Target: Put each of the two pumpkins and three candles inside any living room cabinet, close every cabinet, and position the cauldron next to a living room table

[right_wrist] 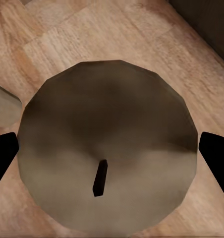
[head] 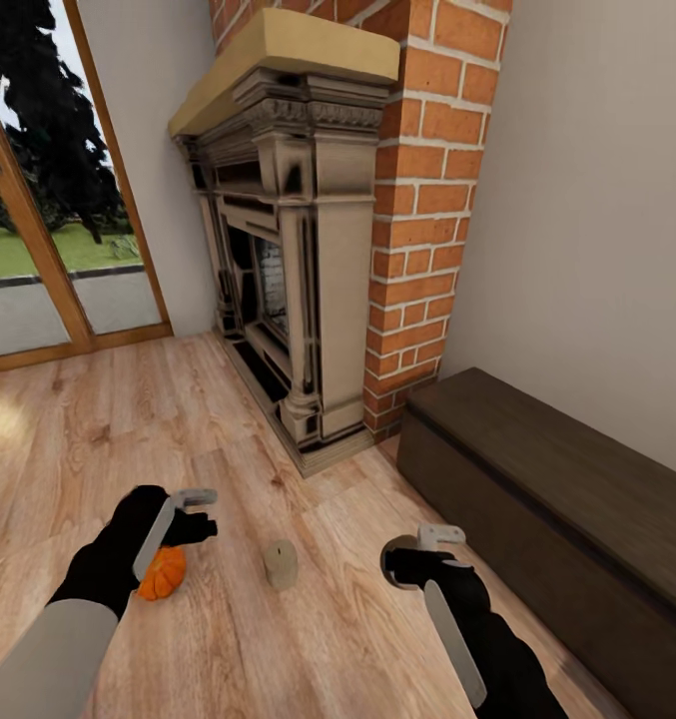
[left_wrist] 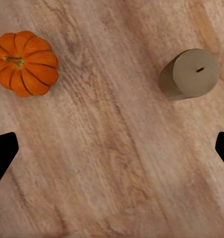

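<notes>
An orange ribbed pumpkin [head: 164, 575] lies on the wood floor, partly under my left wrist; it is also seen as the pumpkin [left_wrist: 26, 63] in the left wrist view. A stubby pale candle [head: 280, 564] stands on the floor between my arms, the same candle [left_wrist: 190, 74] seen from the left wrist. My left gripper [head: 206, 511] [left_wrist: 112, 148] hovers open over bare floor between them. My right gripper [head: 417, 554] [right_wrist: 112, 158] is closed on a second candle [right_wrist: 109, 148] with a dark wick. The dark brown cabinet [head: 557, 479] runs along the right wall, shut.
A carved stone fireplace [head: 288, 250] with a brick chimney [head: 432, 200] stands ahead, just left of the cabinet's end. A glass door with a wooden frame [head: 38, 250] is at the far left. Light plank floor [head: 128, 419] spreads in front of me.
</notes>
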